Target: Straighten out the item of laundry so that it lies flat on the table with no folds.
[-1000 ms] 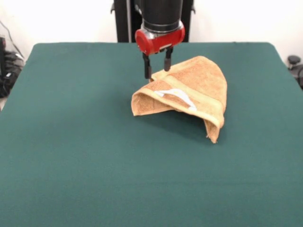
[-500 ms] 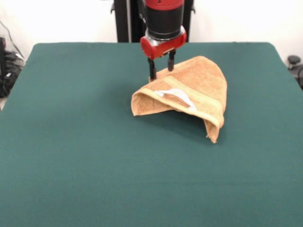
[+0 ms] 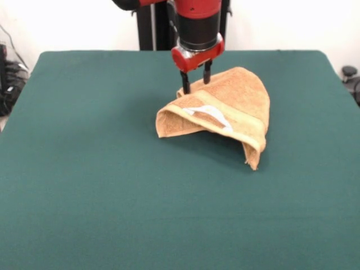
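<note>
Tan-orange terry, the towel was seen folded over itself just right of the desk centre, its long axis running from 10 to 4 o'clock. The end effector was held spread apart and empty at the towel's 11 o'clock corner, the bulk of the cloth lying toward 4 o'clock. Open green felt was left all round, most toward 7 o'clock.

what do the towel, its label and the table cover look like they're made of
The towel: tan-orange terry cloth, probably cotton, with a nubby matte pile and a smoother woven band. Its label: thin white fabric or satin tape, too small to tell. The table: dark green felt-like cloth, flat, matte, no visible weave.
</note>
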Controlling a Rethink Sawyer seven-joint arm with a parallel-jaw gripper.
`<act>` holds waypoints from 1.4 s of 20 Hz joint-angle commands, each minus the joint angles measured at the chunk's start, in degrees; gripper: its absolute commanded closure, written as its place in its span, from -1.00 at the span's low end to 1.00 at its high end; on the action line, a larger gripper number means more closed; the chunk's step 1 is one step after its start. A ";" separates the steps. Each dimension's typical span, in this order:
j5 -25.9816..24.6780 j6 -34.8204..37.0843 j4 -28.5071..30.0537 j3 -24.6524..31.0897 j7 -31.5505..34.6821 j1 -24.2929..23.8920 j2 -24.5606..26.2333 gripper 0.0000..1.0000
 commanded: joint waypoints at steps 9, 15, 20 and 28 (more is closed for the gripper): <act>-6.25 -4.28 -2.48 0.45 -2.11 2.91 4.52 -1.00; -8.70 -5.80 -5.25 -1.91 -0.28 3.98 8.44 -1.00; -10.22 -7.42 -6.21 -1.70 -1.31 4.32 9.75 -1.00; -10.04 -5.94 -6.36 -0.80 -3.71 4.34 9.78 1.00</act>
